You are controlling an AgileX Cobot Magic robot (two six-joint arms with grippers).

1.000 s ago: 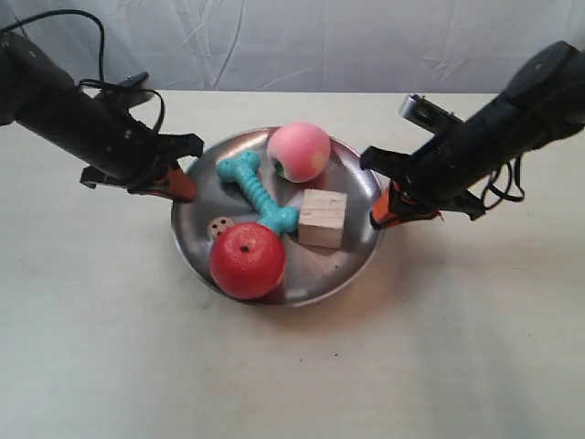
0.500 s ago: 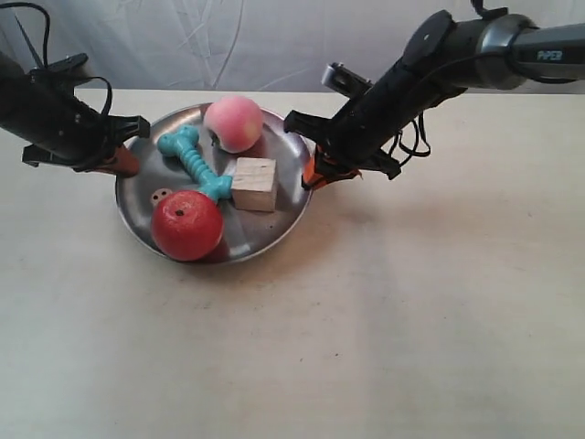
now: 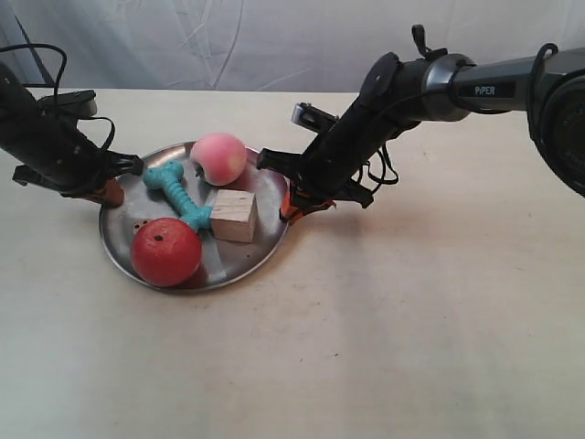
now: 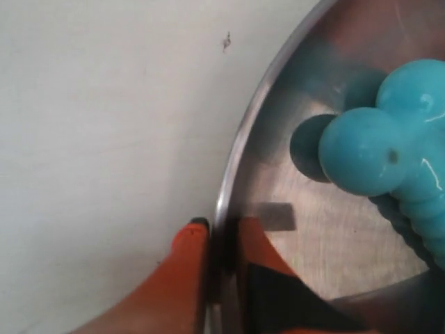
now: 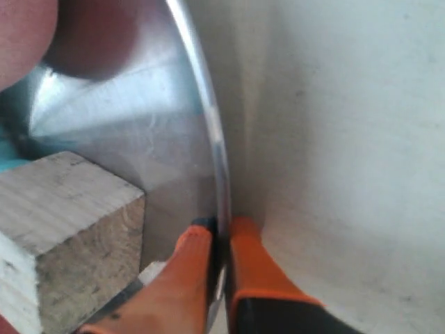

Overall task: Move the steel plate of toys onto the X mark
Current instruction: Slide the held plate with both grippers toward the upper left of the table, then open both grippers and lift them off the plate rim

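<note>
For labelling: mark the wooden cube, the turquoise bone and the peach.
wooden cube point(image 3: 236, 203), exterior view, top face.
turquoise bone point(image 3: 180, 195), exterior view, ridged shaft.
peach point(image 3: 218, 157), exterior view, middle of its side.

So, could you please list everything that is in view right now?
steel plate: one, silver, held between both tools
apple: one, red, plate's front
peach: one, pink, plate's back
bone: one, turquoise, plate's middle
wooden cube: one, pale, beside the bone
die: one, colour unclear, barely visible beside the apple
table: one, cream, beneath everything
backdrop: one, white cloth, behind the table
left arm: one, black, exterior view's left
right arm: one, black, exterior view's right
left tool: one, orange, shut on the plate's rim
right tool: one, orange, shut on the opposite rim
</note>
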